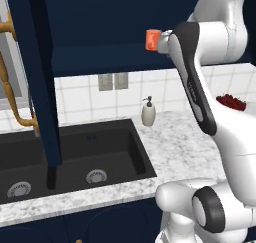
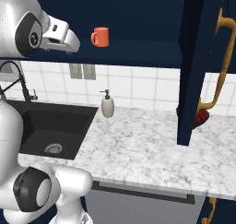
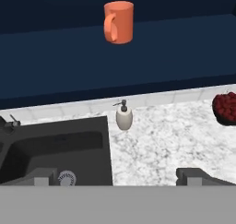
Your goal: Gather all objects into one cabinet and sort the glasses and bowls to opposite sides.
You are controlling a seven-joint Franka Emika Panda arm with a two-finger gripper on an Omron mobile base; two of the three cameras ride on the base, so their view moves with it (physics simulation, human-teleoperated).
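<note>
An orange-red cup with a small handle, the glass (image 3: 119,21), stands upright on the floor of the open navy upper cabinet (image 3: 184,38). It also shows as the glass (image 2: 100,36) and, half hidden by my arm, the glass (image 1: 152,39). My gripper (image 3: 120,179) is open, with nothing between its fingertips (image 3: 46,176), and hangs well short of the glass. The hand (image 2: 62,34) is in front of the glass at about shelf height. A dark red bowl (image 3: 226,109) sits on the marble counter at the right, also seen as the bowl (image 1: 231,102).
A cream soap dispenser (image 3: 123,118) stands at the counter's back beside the black sink (image 1: 75,157). Open navy cabinet doors with brass handles hang at left (image 1: 35,77) and right (image 2: 198,66); the right one hides part of the bowl (image 2: 201,119).
</note>
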